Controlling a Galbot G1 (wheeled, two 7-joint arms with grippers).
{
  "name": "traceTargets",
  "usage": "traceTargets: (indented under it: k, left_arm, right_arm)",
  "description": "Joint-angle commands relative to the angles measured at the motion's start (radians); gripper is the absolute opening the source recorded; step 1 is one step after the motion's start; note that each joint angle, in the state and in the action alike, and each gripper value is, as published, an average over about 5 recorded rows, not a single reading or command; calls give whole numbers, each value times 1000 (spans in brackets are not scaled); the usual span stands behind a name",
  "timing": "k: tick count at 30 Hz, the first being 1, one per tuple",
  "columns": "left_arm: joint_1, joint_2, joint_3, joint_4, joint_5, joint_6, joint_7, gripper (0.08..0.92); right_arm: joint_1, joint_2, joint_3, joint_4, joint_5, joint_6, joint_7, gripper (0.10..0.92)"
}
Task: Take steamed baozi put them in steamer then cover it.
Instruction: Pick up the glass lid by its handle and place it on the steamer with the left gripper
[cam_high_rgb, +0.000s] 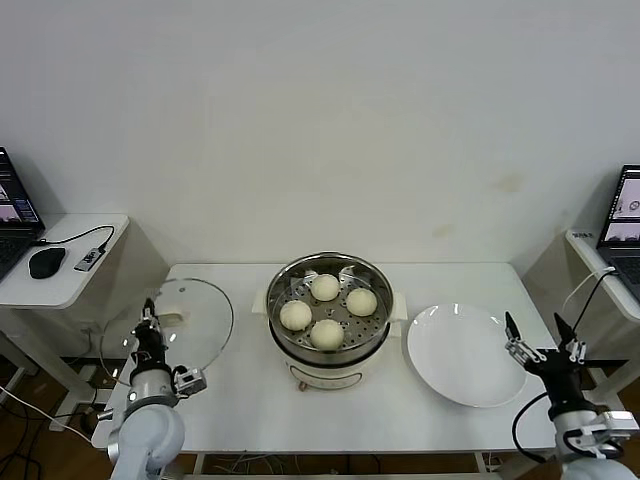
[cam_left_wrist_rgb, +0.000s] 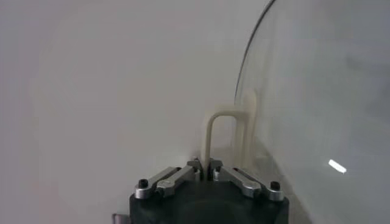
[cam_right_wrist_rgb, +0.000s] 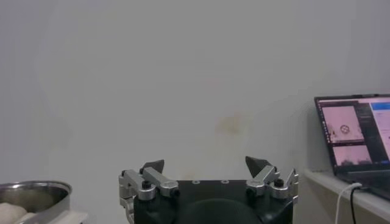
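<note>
Several cream-white baozi sit on the perforated tray inside the steel steamer on its white base, mid-table. A round glass lid is held tilted up at the table's left. My left gripper is shut on the lid's cream handle; the glass curves beside it. My right gripper is open and empty, raised at the table's right edge beside the white plate. The steamer rim shows in the right wrist view, with the right gripper in front.
The plate is empty, right of the steamer. A side table at left holds a laptop, a black mouse and a cable. Another laptop stands on a stand at right, also in the right wrist view.
</note>
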Motion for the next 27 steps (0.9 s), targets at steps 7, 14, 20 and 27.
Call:
traceTargets:
  k: [7, 14, 20, 27]
  left_arm:
    - [-104, -78, 228, -200, 126, 227, 179, 142]
    - [-206, -164, 319, -127, 184, 228, 209, 142]
    - [-277, -210, 378, -72, 227, 231, 237, 142]
    - [-332, -274, 438, -13, 276, 232, 263, 142]
  right_arm:
    - [-12, 63, -4, 33, -88, -68, 9, 823]
    - [1, 91, -3, 11, -133, -70, 7, 823]
    - [12, 109, -2, -10, -149, -66, 5, 823]
    - [16, 115, 6, -37, -156, -61, 5, 823]
